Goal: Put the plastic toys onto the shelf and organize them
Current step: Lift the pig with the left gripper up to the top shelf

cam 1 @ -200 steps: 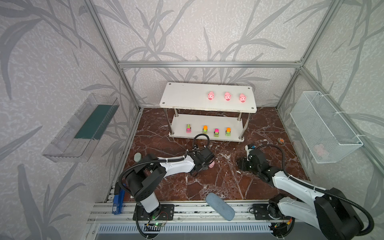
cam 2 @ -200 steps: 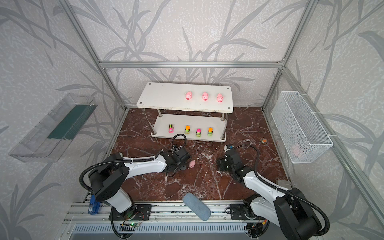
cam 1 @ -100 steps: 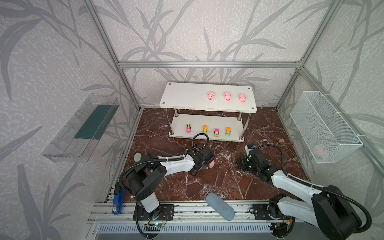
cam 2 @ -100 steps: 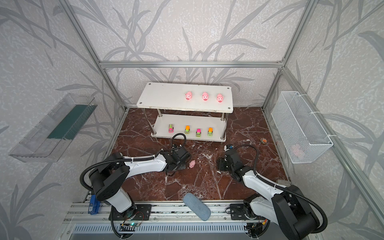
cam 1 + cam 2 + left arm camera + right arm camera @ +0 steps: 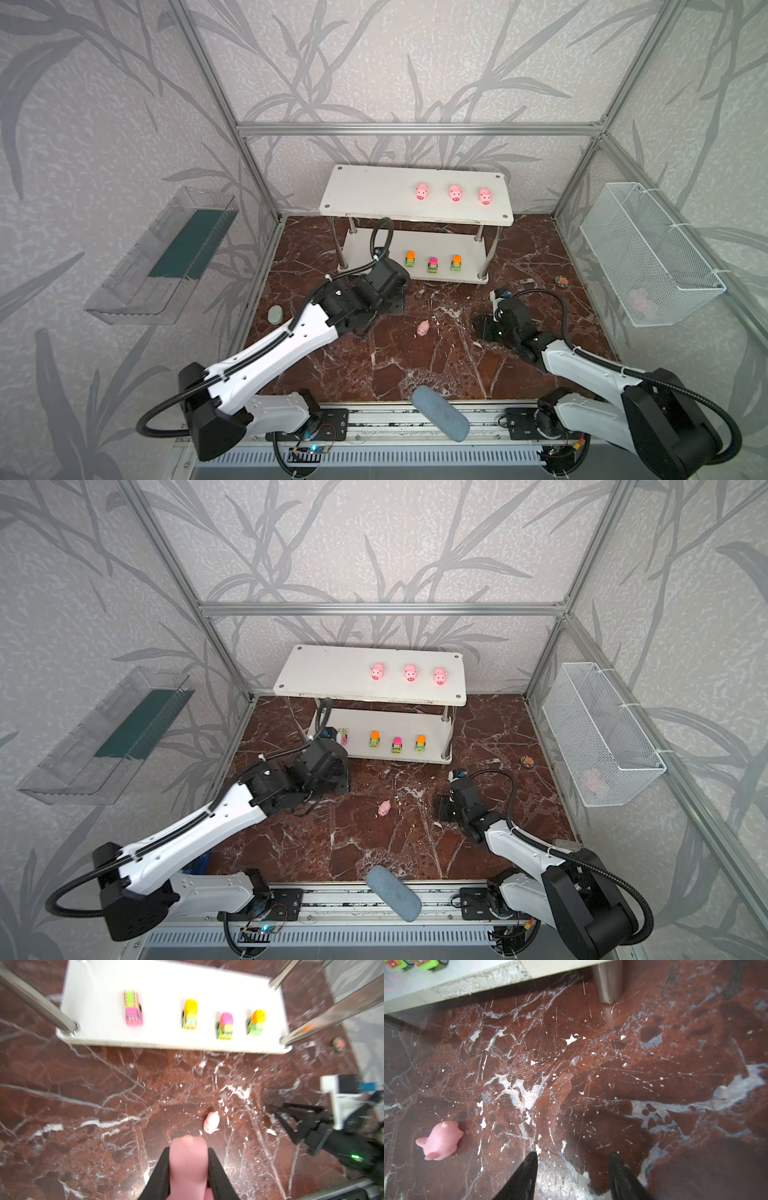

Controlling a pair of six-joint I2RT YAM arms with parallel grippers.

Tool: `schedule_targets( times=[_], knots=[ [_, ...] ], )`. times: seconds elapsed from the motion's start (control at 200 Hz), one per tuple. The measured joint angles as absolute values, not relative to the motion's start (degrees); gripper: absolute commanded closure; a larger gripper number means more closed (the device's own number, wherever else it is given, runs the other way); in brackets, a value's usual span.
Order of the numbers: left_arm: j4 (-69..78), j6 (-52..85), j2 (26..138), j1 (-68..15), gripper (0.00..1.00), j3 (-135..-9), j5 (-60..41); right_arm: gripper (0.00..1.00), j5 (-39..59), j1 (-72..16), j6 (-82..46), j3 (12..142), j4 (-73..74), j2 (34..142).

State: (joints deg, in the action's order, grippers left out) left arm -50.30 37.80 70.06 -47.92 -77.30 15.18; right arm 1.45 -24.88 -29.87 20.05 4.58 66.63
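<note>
My left gripper (image 5: 188, 1151) is shut on a pink pig (image 5: 188, 1169) and holds it above the marble floor, near the shelf's front left post (image 5: 397, 303). A second pig (image 5: 423, 328) lies on its side on the floor between the arms, also in the right wrist view (image 5: 440, 1140). My right gripper (image 5: 573, 1155) stands open and empty low over the floor, right of that pig (image 5: 482, 328). The white shelf (image 5: 374, 195) carries three pigs (image 5: 455, 193) on its top board. Several green trucks (image 5: 190, 1015) stand in a row on its lower board.
A blue-grey oval pad (image 5: 440, 413) lies at the front edge. A pale-green oval (image 5: 275, 314) sits by the left wall and a small orange disc (image 5: 562, 281) by the right. On the side walls hang a clear tray (image 5: 162, 257) and a wire basket (image 5: 648, 253).
My left gripper has shut on a pig and risen with it, almost straight up, away from the pig that stays on the floor. The right arm has hardly moved.
</note>
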Motion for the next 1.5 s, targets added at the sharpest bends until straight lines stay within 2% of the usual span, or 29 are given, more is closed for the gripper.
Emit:
schedule_targets(
  times=[0.18, 0.315, 0.485, 0.8, 1.03, 1.5],
  knots=[
    [-55.94, 29.32, 70.00, -45.08, 0.74, -95.07, 16.84, 0.45, 1.61, -24.82, -29.74, 20.08, 5.10, 68.23],
    [-55.59, 24.12, 74.13, -39.13, 0.74, -105.10, 14.55, 0.45, 2.07, -24.77, -29.69, 20.12, 5.34, 68.99],
    [-55.35, 19.90, 84.99, -33.08, 0.74, -117.80, 9.93, 0.45, 2.20, -24.77, -29.17, 20.29, 5.21, 68.31],
    [-57.49, 17.02, 104.84, -28.56, 0.74, -138.87, 4.40, 0.45, 1.15, -24.77, -27.79, 20.62, 0.89, 59.68],
    [-58.46, 16.45, 111.20, -27.18, 0.74, -142.47, 4.29, 0.45, -0.78, -24.77, -26.41, 21.15, -2.85, 55.11],
    [-58.13, 16.47, 115.74, -24.56, 0.74, -144.09, 3.03, 0.45, -2.09, -24.51, -25.43, 21.39, -3.77, 56.80]
  ],
)
